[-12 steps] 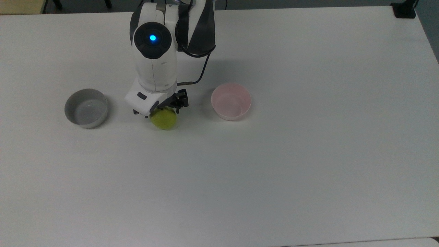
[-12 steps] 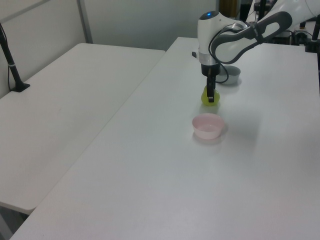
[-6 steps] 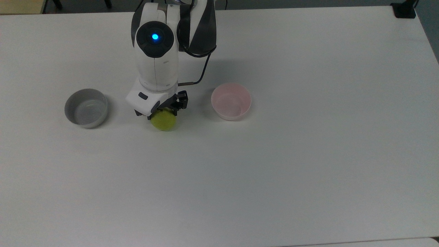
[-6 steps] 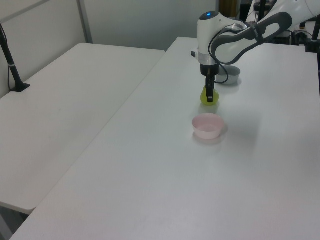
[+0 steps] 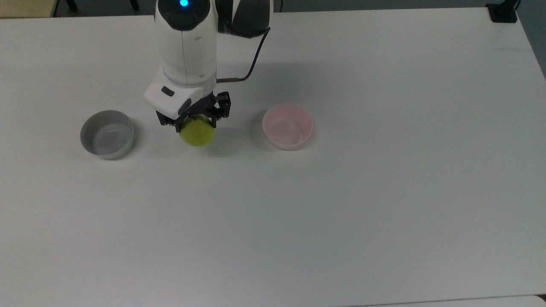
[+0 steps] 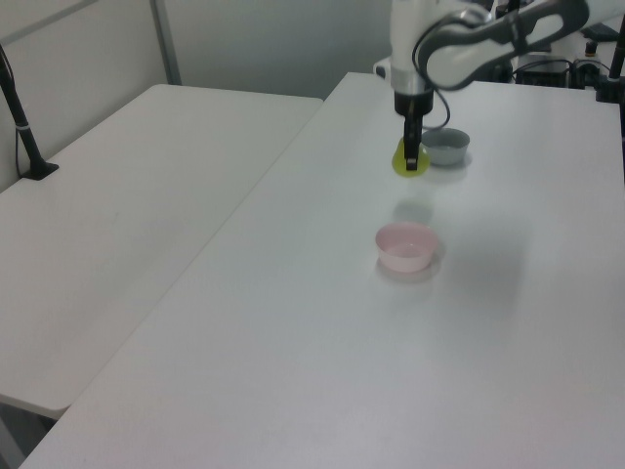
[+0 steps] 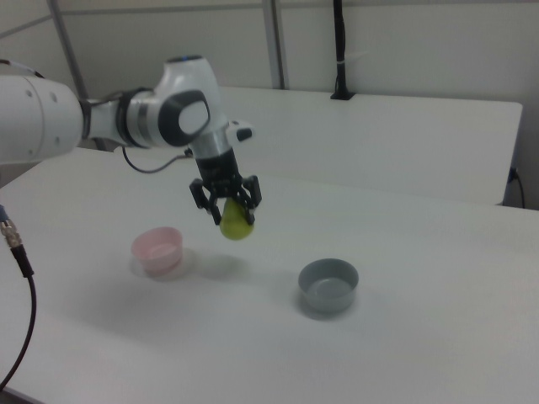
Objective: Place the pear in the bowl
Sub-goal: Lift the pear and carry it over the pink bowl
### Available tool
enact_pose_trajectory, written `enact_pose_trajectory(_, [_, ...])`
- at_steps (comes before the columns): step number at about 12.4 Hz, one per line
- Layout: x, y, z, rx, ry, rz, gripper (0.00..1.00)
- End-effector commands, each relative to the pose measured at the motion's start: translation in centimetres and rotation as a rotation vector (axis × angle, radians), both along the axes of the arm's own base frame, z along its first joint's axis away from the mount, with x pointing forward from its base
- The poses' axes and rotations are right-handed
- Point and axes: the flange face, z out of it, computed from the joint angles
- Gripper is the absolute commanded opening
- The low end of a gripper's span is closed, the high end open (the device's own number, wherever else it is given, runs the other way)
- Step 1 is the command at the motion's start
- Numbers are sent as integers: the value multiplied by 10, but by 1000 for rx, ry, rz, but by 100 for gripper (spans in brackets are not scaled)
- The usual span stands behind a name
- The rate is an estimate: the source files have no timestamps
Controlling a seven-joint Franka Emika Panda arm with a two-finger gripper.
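pear (image 7: pixel 237 221) gripped tight by the gripper (image 7: pixel 226 202), held up off the table (image 7: pixel 404 320), pink bowl (image 7: pixel 157 250) sat nearby

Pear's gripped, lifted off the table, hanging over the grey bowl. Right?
Not over the grey bowl. The right view shows the gripper holding the pear above bare table, between the grey bowl and the pink bowl. Gripped and lifted is right.
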Motion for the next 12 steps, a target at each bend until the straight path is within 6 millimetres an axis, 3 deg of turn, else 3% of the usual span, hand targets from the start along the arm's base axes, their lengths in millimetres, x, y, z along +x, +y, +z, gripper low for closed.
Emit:
enact_pose_trajectory(1, [-19, 3, 67, 5, 14, -11, 55])
enact_pose_trajectory(4, [-28, -1, 115, 6, 6, -22, 55])
enact_pose_trajectory(9, [-32, 6, 125, 13, 8, -21, 55])
enact_pose_trajectory(12, [-41, 74, 121, 34, 22, -7, 55])
